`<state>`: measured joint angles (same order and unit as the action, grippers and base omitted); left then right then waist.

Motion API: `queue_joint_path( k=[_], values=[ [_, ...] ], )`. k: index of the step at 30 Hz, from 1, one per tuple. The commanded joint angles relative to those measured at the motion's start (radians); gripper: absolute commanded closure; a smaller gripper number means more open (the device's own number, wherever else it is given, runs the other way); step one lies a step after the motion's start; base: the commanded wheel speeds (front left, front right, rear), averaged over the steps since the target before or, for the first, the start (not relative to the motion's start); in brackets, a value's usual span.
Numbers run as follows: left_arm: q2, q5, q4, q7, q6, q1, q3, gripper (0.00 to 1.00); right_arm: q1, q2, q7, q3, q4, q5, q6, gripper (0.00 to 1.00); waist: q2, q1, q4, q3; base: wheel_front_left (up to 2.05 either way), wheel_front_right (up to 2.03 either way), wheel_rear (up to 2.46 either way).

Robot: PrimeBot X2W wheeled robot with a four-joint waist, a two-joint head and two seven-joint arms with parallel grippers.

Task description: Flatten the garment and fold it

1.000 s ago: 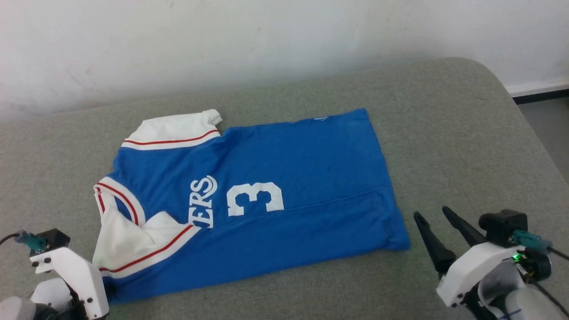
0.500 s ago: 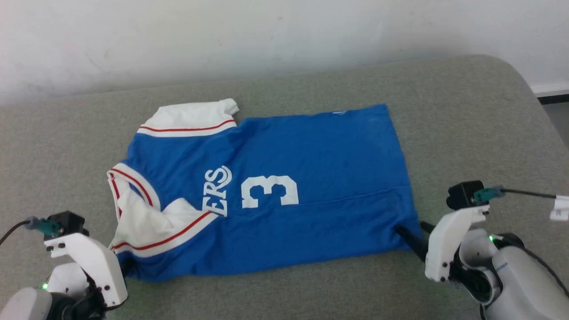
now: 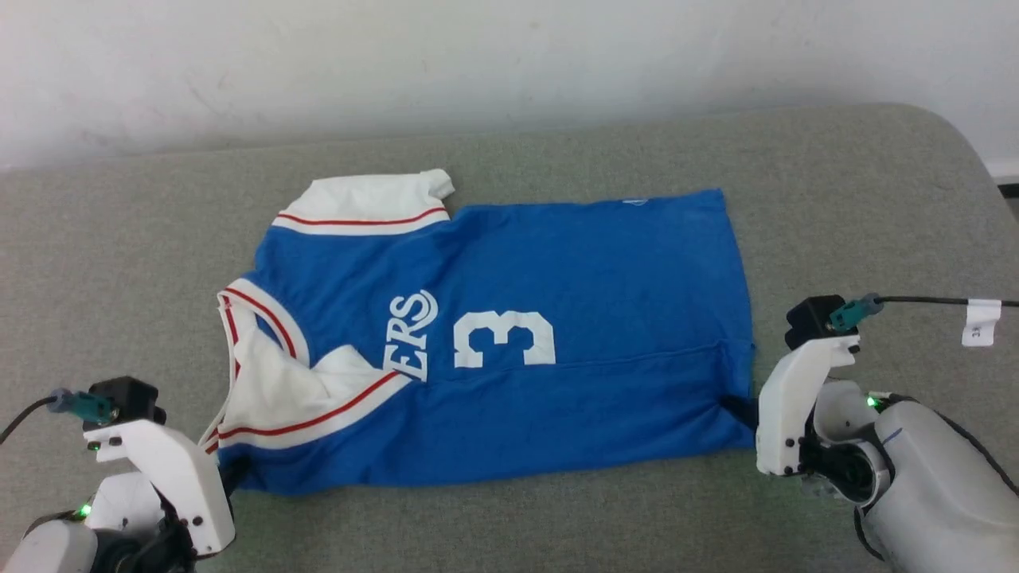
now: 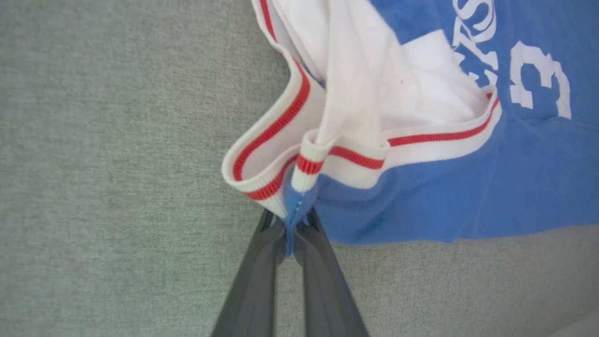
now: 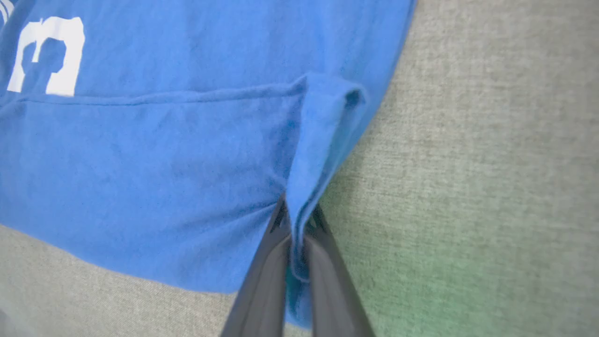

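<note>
The garment (image 3: 509, 334) is laid on the grey cushion (image 3: 836, 199) with its long axis from nine o'clock (collar) to three o'clock (hem) in the head view. Its near corners are pinched by the closed left gripper (image 4: 292, 229) at the shoulder end and the closed right gripper (image 5: 295, 224) at the hem, the cloth spreading toward twelve o'clock from both.

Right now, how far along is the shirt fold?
Done: the garment lies flat on the grey pad, and its near strip looks folded over along a crease.
In hand: the left claw pinches the near shoulder corner by the striped trim, and the right claw pinches the near hem corner.
Left: the far sleeve sticks out unfolded, and the shirt is at full length.
</note>
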<state>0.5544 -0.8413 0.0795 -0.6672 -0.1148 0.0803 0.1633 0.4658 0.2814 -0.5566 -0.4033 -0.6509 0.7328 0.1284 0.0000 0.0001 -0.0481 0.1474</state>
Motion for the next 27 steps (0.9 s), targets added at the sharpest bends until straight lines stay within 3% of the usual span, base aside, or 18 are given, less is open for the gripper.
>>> queue_joint_path(
  k=[1,10,16,20,23,24,25,26,27],
  values=[
    [0.005,0.007,-0.013,0.011,0.013,-0.021,-0.003,1.0,-0.042,-0.016,0.021,-0.034,-0.014,0.0,0.002,1.0,0.0,-0.0001,-0.004,-0.033,0.0,0.0,0.0],
    [0.047,0.022,-0.111,0.051,-0.005,-0.132,-0.039,1.0,-0.102,0.05,0.164,-0.07,0.117,-0.017,0.002,1.0,0.0,-0.0001,0.002,-0.158,0.0,0.0,0.0],
    [0.087,0.031,-0.201,0.053,-0.062,-0.268,-0.09,1.0,-0.202,0.084,0.185,-0.068,0.224,-0.008,0.002,1.0,0.0,-0.0001,0.003,-0.205,0.0,0.0,0.0],
    [0.08,0.012,-0.226,0.051,-0.101,-0.377,-0.121,1.0,-0.282,0.089,0.171,-0.053,0.272,-0.004,0.002,1.0,0.0,-0.0001,0.001,-0.211,0.0,0.0,0.0],
    [0.047,-0.011,-0.207,0.068,-0.104,-0.42,-0.123,1.0,-0.339,0.081,0.165,-0.032,0.274,-0.011,0.002,1.0,0.0,-0.0001,0.004,-0.201,0.0,0.0,0.0],
    [0.031,-0.015,-0.194,0.082,-0.108,-0.42,-0.125,1.0,-0.356,0.077,0.159,-0.028,0.267,-0.018,0.002,0.76,0.0,-0.0001,0.006,-0.196,0.0,0.0,0.0],
    [0.016,-0.019,-0.174,0.091,-0.105,-0.417,-0.119,0.82,-0.37,0.071,0.157,-0.023,0.261,-0.023,0.002,0.51,0.0,-0.0001,0.006,-0.191,0.0,0.0,0.0],
    [0.005,-0.023,-0.156,0.095,-0.097,-0.412,-0.109,0.18,-0.382,0.063,0.158,-0.019,0.256,-0.026,0.002,0.0,0.0,-0.0001,0.006,-0.187,0.0,0.0,0.0],
    [-0.009,-0.028,-0.137,0.106,-0.091,-0.402,-0.106,0.0,-0.391,0.055,0.166,-0.015,0.255,-0.031,0.002,0.0,0.0,-0.0001,0.006,-0.184,0.0,0.0,0.0]
  ],
)
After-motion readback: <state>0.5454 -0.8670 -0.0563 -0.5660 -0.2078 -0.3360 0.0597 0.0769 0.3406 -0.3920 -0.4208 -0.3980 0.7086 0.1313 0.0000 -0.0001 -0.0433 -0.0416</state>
